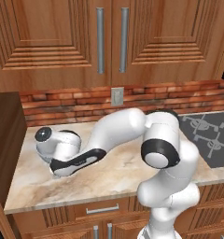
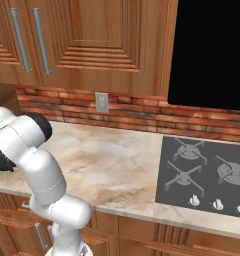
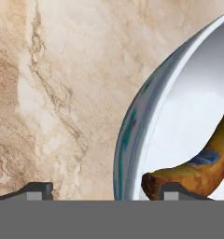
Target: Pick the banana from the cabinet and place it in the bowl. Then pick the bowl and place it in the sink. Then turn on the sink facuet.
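On the marble tabletop (image 3: 48, 93), the banana (image 3: 198, 170) already lies inside the bowl (image 3: 132, 135), whose rim sits between the spread fingers (image 3: 37, 190); sink placement and faucet remain.

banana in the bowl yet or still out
In: the banana lies on the white inside of the bowl, within its rim.

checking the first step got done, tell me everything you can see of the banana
The banana lies inside the bowl, resting on its white inner wall. It is curved, dull yellow mottled with brown, darkest at the blunt end near the bowl's rim, with a small blue sticker on its side. Its far end runs out of the hand view. One finger tip of the gripper stands just in front of it; whether they touch, I cannot tell.
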Motion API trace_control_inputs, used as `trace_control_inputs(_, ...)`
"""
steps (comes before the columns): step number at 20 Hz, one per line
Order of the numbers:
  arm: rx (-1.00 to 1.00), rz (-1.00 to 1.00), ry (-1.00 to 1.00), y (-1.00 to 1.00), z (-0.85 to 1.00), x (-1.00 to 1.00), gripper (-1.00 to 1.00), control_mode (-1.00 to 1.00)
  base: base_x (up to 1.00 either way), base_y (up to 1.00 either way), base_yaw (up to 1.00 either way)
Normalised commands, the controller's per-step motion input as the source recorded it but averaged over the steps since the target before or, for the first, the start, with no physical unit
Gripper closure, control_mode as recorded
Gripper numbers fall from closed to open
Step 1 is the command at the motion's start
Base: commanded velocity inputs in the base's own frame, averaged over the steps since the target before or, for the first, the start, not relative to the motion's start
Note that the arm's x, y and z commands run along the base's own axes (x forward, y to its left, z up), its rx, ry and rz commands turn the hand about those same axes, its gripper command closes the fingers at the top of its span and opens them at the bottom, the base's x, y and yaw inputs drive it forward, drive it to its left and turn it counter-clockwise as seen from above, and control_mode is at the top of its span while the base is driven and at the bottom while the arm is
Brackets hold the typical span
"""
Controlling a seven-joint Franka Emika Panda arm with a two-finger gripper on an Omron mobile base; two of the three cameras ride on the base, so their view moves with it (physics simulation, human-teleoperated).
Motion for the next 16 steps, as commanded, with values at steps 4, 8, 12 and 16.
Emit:
trace_control_inputs(4,-0.01,0.05,-0.1,0.0,-0.16,0.0,-1.0,-1.0,0.0,0.0,0.0)
trace_control_inputs(8,0.0,0.03,-0.13,0.0,0.0,0.0,-1.0,-1.0,0.0,0.0,0.0)
trace_control_inputs(12,0.0,0.0,-0.1,0.0,0.07,0.01,-1.0,-1.0,0.0,0.0,0.0)
trace_control_inputs(16,0.0,0.0,-0.04,0.0,0.04,0.11,-1.0,-1.0,0.0,0.0,0.0)
